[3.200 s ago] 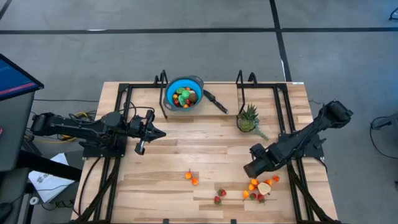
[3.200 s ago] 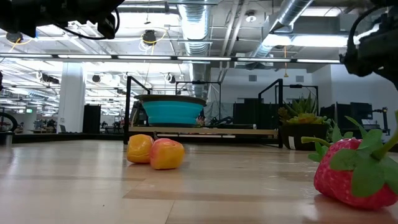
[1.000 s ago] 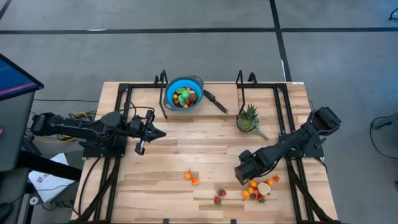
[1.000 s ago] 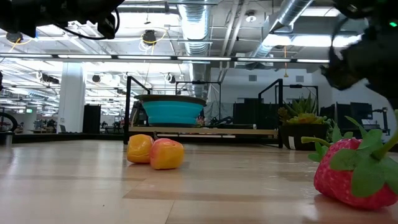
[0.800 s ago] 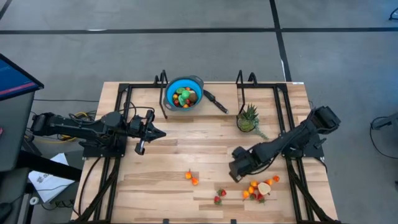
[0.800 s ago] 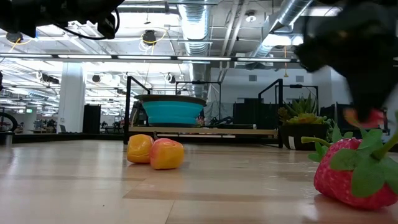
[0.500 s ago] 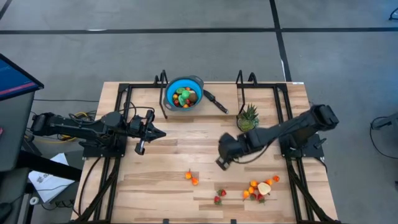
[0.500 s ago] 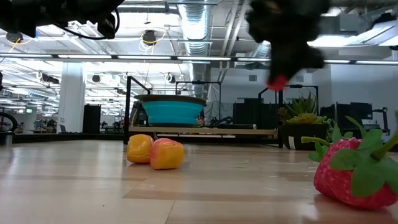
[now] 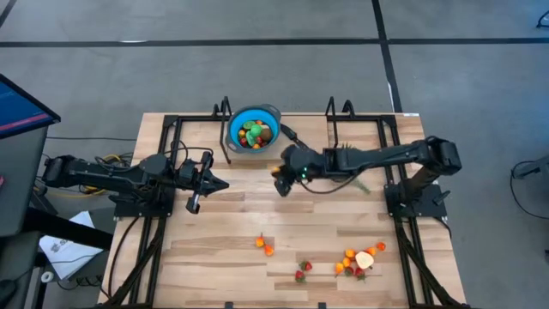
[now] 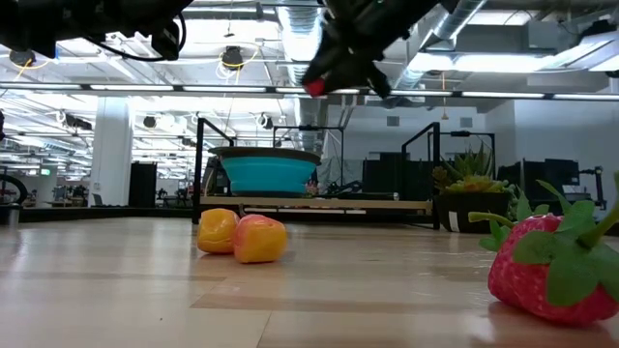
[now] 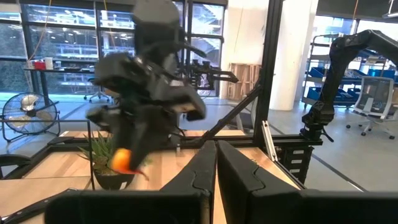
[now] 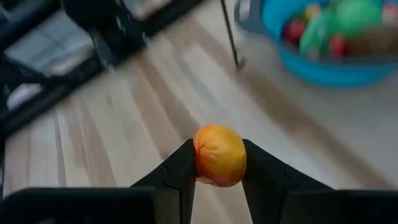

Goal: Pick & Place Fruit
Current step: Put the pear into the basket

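My right gripper (image 12: 217,163) pinches an orange fruit (image 12: 219,155) just beside the blue bowl (image 9: 254,128); open bench (image 9: 249,206) lies below. Left gripper (image 9: 225,184), fingers shut, waits well apart.

Orange-red fruit (image 12: 219,155) pinched aloft near bowl; two orange pieces (image 9: 264,246) mid-table; cluster (image 9: 358,259), mostly orange fruits with some strawberries, front right.
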Robot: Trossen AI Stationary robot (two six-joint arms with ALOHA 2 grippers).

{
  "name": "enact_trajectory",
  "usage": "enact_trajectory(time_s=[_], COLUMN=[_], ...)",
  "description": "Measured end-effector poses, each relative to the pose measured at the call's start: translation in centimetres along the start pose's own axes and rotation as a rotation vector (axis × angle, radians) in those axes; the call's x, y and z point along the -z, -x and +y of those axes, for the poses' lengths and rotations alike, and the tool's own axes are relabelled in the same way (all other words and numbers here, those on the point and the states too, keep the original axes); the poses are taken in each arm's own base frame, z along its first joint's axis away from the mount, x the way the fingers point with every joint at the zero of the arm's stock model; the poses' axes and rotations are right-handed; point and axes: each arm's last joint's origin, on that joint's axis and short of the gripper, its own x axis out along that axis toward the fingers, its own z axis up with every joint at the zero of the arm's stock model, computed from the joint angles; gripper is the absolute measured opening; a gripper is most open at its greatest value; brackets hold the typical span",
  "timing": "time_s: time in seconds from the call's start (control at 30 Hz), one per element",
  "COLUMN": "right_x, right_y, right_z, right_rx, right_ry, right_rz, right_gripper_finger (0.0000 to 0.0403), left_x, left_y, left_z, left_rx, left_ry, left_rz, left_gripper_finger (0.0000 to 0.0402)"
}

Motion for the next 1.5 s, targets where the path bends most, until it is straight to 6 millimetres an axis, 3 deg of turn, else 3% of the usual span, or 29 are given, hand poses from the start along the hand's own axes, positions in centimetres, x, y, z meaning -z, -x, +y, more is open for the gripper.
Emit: enact_trajectory(time_s=[0.23,0.6,0.77,0.9,1.2,1.5], right_x=[-2.6,-5.4,-7.2,-8.5,-9.5,-9.1], right_y=[-2.7,-8.5,-10.2,-11.0,-10.8,-10.8], right_z=[-1.9,-4.0,-5.1,-5.9,-7.8,-7.7], right_rx=[-0.005,0.115,0.159,0.238,0.309,0.301], right_ry=[0.010,0.133,0.161,0.187,0.167,0.250], right_rz=[-0.159,-0.100,-0.095,-0.114,-0.112,-0.069], right_gripper_finger=[0.0100,0.0100,0.0100,0.0100,0.0108,0.0190], left_x=[0.0,1.1,1.7,1.6,1.6,1.6], left_y=[0.0,0.2,0.4,0.4,0.4,0.4], left_z=[0.0,0.0,0.2,0.2,0.2,0.2], left_rx=[0.000,-0.002,-0.042,-0.059,-0.059,-0.059], left_ry=[0.000,0.004,0.005,0.005,0.004,0.004], left_rz=[0.001,0.030,0.047,0.043,0.037,0.036], left_gripper_finger=[0.0008,0.0008,0.0008,0.0008,0.0008,0.0008])
